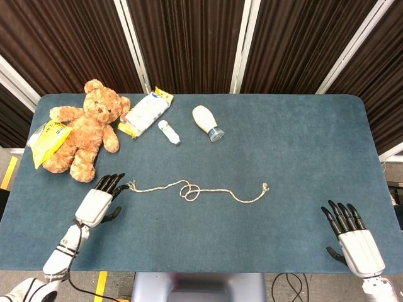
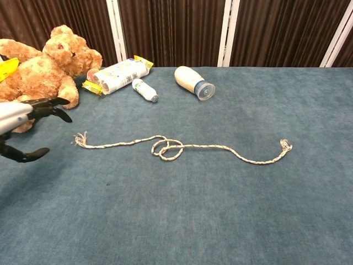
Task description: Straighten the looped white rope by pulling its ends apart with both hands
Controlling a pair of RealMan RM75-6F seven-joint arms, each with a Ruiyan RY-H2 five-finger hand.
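The white rope (image 1: 208,190) (image 2: 209,147) lies across the middle of the blue table, with a small loop (image 1: 189,190) (image 2: 167,148) left of its centre. Its frayed left end (image 1: 131,185) (image 2: 81,139) and its right end (image 1: 265,186) (image 2: 285,144) rest flat on the cloth. My left hand (image 1: 99,201) (image 2: 22,124) hovers open just left of the frayed end, fingers spread, holding nothing. My right hand (image 1: 352,238) is open near the table's front right edge, far from the rope's right end; the chest view does not show it.
A brown teddy bear (image 1: 85,129) (image 2: 38,74) lies at the back left with a yellow packet (image 1: 47,139) against its side. A white snack pack (image 1: 146,112), a small bottle (image 1: 169,132) and a larger white bottle (image 1: 207,122) lie along the back.
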